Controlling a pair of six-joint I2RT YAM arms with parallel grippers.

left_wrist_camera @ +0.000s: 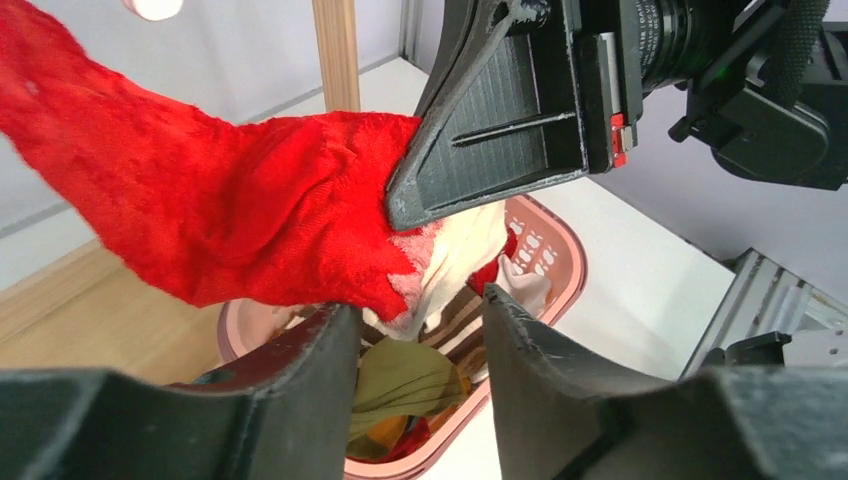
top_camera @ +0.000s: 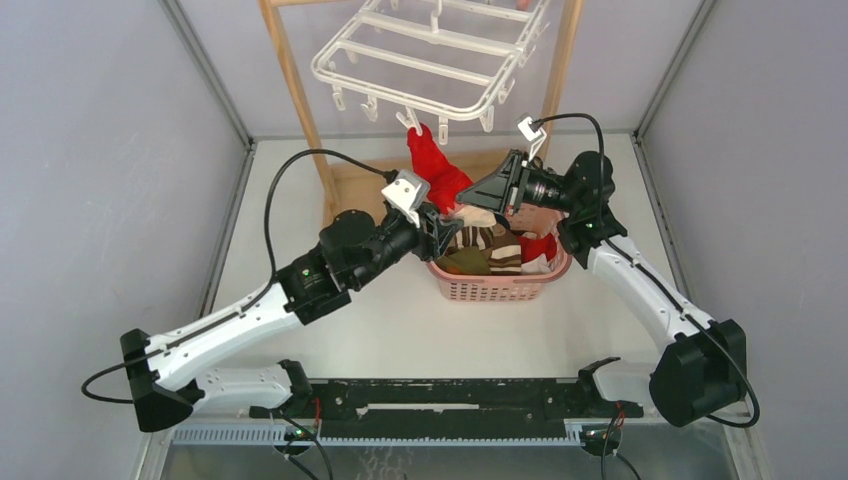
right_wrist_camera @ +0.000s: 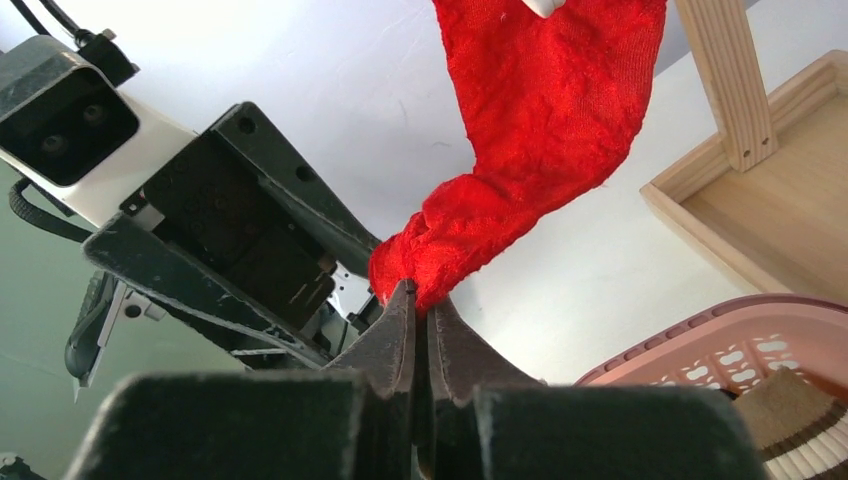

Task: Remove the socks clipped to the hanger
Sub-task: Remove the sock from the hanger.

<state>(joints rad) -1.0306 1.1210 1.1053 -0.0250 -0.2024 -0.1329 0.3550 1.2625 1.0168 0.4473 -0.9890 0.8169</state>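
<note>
Right fingers pinch the red sock — left fingers apart beneath it.

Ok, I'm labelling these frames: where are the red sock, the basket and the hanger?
red sock (right_wrist_camera: 545,110): right wrist view, its upper part.
basket (top_camera: 495,290): top external view, near wall.
hanger (top_camera: 400,93): top external view, front rim.

Left gripper jaws parted; right gripper pinched closed (pair close together, facing each other).
</note>
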